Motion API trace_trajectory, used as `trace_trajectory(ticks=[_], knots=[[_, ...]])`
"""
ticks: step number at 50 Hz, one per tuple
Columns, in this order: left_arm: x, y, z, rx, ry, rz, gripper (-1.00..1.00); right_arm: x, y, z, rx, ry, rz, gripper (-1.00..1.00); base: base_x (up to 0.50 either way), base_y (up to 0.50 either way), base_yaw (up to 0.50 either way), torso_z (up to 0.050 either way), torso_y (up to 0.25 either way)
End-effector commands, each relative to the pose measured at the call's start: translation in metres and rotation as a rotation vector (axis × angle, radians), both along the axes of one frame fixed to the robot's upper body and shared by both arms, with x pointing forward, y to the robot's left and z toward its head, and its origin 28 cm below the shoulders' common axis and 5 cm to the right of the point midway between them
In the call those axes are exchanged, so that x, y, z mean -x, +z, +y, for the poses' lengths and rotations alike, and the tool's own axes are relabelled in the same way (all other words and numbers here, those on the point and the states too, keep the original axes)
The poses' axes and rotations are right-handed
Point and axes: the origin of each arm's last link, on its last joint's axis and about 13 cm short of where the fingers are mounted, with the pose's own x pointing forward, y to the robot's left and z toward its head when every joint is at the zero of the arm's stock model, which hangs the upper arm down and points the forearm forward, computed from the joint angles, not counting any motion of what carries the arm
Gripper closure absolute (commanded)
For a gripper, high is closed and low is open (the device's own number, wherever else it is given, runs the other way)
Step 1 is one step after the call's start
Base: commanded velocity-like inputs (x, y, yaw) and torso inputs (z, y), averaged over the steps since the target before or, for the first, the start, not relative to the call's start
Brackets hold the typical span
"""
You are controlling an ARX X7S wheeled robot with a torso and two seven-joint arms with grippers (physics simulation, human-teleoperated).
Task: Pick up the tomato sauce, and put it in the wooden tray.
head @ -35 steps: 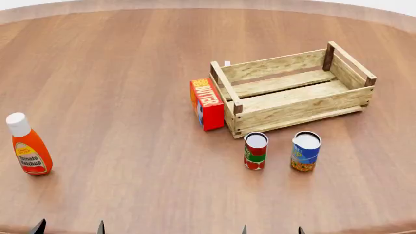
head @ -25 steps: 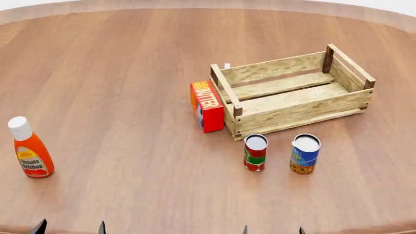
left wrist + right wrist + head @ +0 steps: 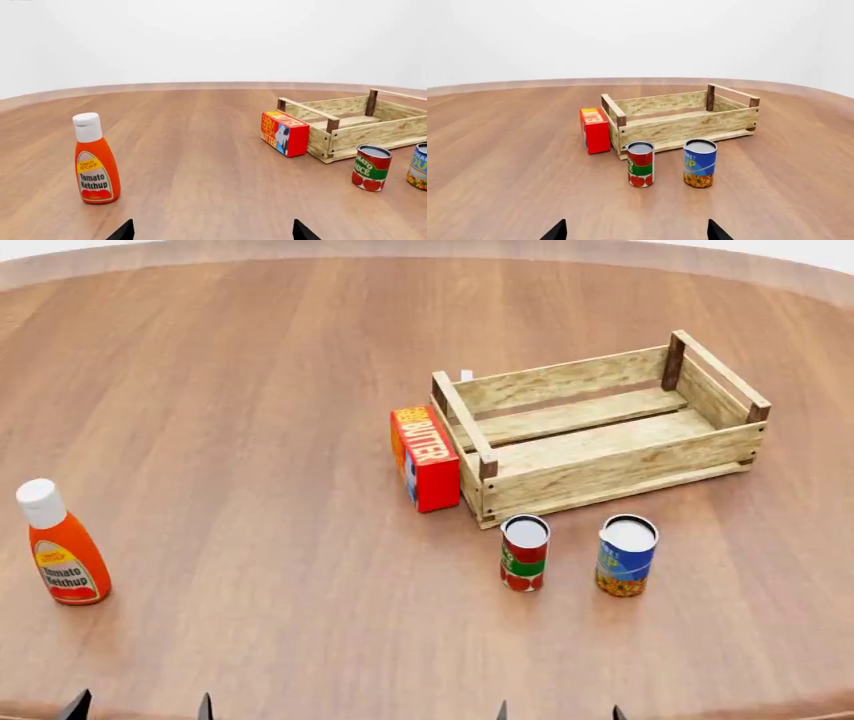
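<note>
The tomato sauce [image 3: 525, 553] is a small tin with a red-and-green label and silver top. It stands upright on the round wooden table, just in front of the wooden tray [image 3: 603, 427], an empty pale slatted crate. The right wrist view shows the tomato sauce [image 3: 640, 164] straight ahead and the wooden tray [image 3: 679, 116] behind it. In the left wrist view the tomato sauce [image 3: 371, 168] is off to the right. My right gripper [image 3: 558, 712] is open at the near table edge, well short of the tin. My left gripper [image 3: 139, 707] is open too, holding nothing.
A blue-and-yellow can [image 3: 626, 555] stands just right of the tin. A red butter box [image 3: 424, 457] leans against the crate's left end. An orange ketchup bottle [image 3: 62, 546] stands far left. The table edge [image 3: 427, 248] curves round the back.
The view shifted slightly: every object on the table appears a little lower than at first. Both grippers stay at the near edge, open.
</note>
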Motion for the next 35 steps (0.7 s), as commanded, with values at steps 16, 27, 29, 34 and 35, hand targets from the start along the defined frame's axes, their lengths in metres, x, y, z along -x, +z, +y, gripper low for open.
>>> trace_trajectory(ticks=[16, 27, 29, 34, 35], knots=[[-0.0003, -0.0002, 0.0017, -0.001, -0.002, -0.006, -1.0, -0.0028, -0.0012, 0.0011, 0.011, 0.018, 0.012, -1.0, 0.01, 0.0, 0.0, 0.0, 0.0], [-0.0001, 0.0004, 0.0014, -0.001, -0.002, -0.007, -1.0, -0.0025, -0.0014, 0.0011, 0.017, 0.02, 0.008, -1.0, 0.43, 0.0, 0.0, 0.0, 0.0], [-0.0001, 0.0003, 0.0013, -0.001, -0.002, -0.007, -1.0, -0.0025, -0.0014, 0.0011, 0.018, 0.018, 0.006, -1.0, 0.5, 0.0, 0.0, 0.0, 0.0], [-0.0004, 0.0001, 0.0011, -0.002, -0.002, -0.007, -1.0, -0.0024, -0.0014, 0.0012, 0.02, 0.019, 0.005, -1.0, 0.5, 0.0, 0.0, 0.0, 0.0], [-0.0003, 0.0001, 0.0011, -0.003, -0.002, -0.007, -1.0, -0.0023, -0.0013, 0.0011, 0.018, 0.019, 0.005, -1.0, 0.5, 0.0, 0.0, 0.0, 0.0]])
